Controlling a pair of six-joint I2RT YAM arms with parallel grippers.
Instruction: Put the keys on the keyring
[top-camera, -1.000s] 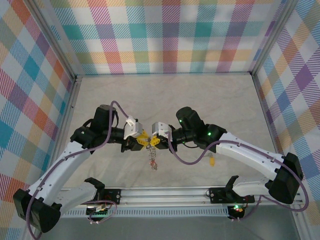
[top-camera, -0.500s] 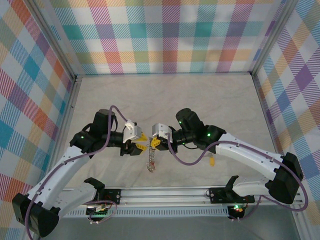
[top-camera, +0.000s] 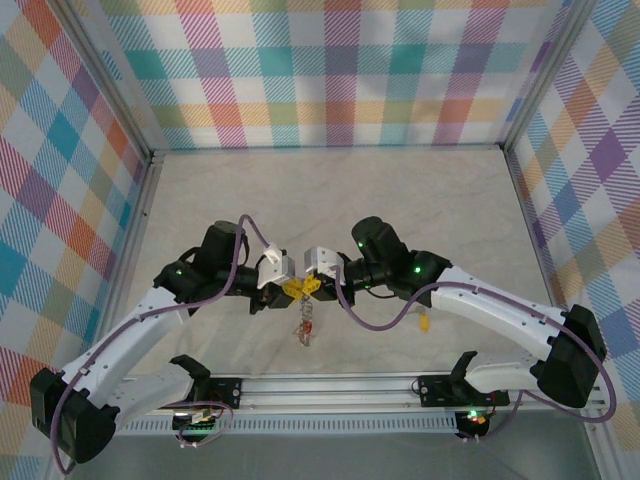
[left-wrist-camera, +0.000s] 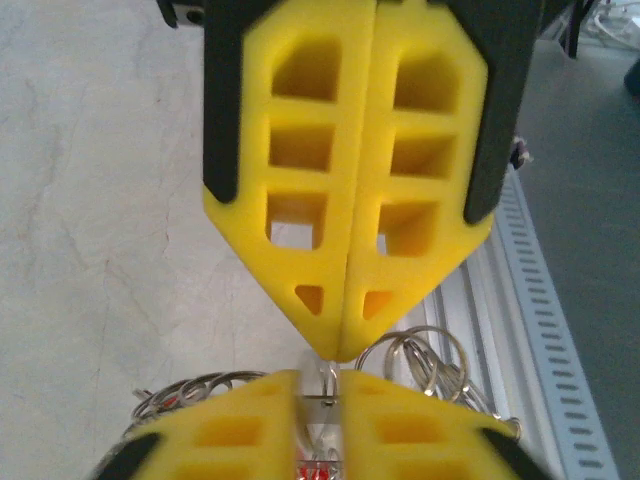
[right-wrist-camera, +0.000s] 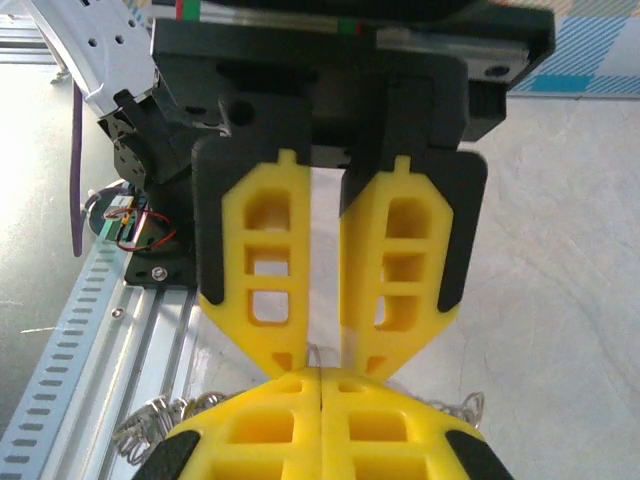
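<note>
Ring-opening step, prob. R jaws clamped shut on keyring (top-camera: 306, 325), bunch hanging below. L jaws opposite, narrow, closing on its wire. Next: spread coil w/o slip.

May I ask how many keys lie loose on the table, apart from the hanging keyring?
1: a small yellow-tagged key lies on the beige table beside the right arm, right of the large silver metal keyring. Others may be hidden beneath the arms.
</note>
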